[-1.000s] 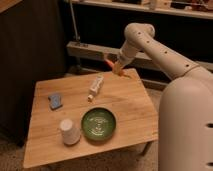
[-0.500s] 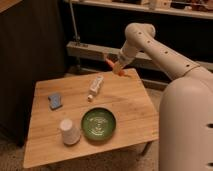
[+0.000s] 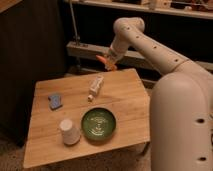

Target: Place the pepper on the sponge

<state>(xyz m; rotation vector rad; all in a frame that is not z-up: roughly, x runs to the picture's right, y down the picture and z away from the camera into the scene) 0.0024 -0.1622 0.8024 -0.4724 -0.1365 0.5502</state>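
Tool: the tool hangs above the far edge of the tabletop, at the end of the pale arm. It looks clenched on the pepper, though the grip itself is small in this view, so that is a judgement.
Pepper: the pepper is off the wood, held in the air at the tool, with its orange body sticking out to the side.
Sponge: the sponge lies flat near the left edge of the tabletop, well apart from the pepper and with nothing on it.
Stage: the pepper is carried but not delivered; the sponge is the spot it has to reach.
Risk, path: the white bottle lies on its side between tool and sponge. A low sweep could knock it rolling.
Risk, release: the pepper is slender, tapered and smooth-skinned, and the sponge top is small. Let go from too high or off-centre, it would likely roll or bounce off onto the wood.
Risk, pressing: the sponge looks soft and light, so a hard push down could skid or tilt it.
Materials: the pepper is glossy orange; the sponge is a blue-grey block, matte and porous-looking; the tabletop is pale bare wood.
Others: a round, shallow green plate and a white cup stand near the front edge — clear of the likely path.
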